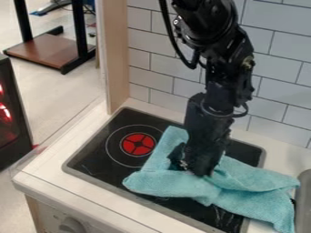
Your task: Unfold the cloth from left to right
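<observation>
One knob (72, 225): on the front panel
Cloth (164, 184): teal, rumpled, across the cooktop (91, 157)
Gripper (195, 170): down at the cloth's middle; open or shut, cannot tell
Red burner (138, 144): just beside the cloth
Tiled wall (282, 75): behind

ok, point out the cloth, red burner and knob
Cloth (167, 183): camera view, on its near-left part.
Red burner (138, 144): camera view, middle of the red disc.
Knob (72, 225): camera view, on its upper part.
</observation>
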`<state>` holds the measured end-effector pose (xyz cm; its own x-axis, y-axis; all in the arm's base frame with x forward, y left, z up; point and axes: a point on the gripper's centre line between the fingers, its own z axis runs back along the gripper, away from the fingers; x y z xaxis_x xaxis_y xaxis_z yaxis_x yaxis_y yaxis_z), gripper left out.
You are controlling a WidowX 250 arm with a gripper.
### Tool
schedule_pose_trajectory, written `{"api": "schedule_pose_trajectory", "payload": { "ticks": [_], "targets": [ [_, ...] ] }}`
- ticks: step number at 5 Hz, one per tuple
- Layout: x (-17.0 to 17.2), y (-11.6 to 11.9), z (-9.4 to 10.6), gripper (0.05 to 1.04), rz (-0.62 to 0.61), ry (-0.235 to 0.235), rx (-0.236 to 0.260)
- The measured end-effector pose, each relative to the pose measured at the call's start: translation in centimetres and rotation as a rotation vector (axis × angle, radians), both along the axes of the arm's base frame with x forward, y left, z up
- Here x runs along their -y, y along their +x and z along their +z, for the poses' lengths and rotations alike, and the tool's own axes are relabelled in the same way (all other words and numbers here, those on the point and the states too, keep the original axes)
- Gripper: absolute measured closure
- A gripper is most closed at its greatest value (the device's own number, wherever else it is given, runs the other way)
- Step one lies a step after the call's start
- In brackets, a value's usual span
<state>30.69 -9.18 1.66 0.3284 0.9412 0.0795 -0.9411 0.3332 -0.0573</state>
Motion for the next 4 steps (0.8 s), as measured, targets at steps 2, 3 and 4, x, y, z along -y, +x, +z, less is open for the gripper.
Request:
{"api": "schedule_pose_trajectory", "payload": {
  "ticks": [2, 3, 4],
  "targets": [
    [0.0, -0.2, 2.8, 0.982, 0.003, -0.020, 0.048],
    [0.3, 0.5, 3.4, 1.006, 0.011, -0.035, 0.069],
    [1.3, 2.6, 4.9, 1.010, 0.039, -0.085, 0.164]
  ]
}}
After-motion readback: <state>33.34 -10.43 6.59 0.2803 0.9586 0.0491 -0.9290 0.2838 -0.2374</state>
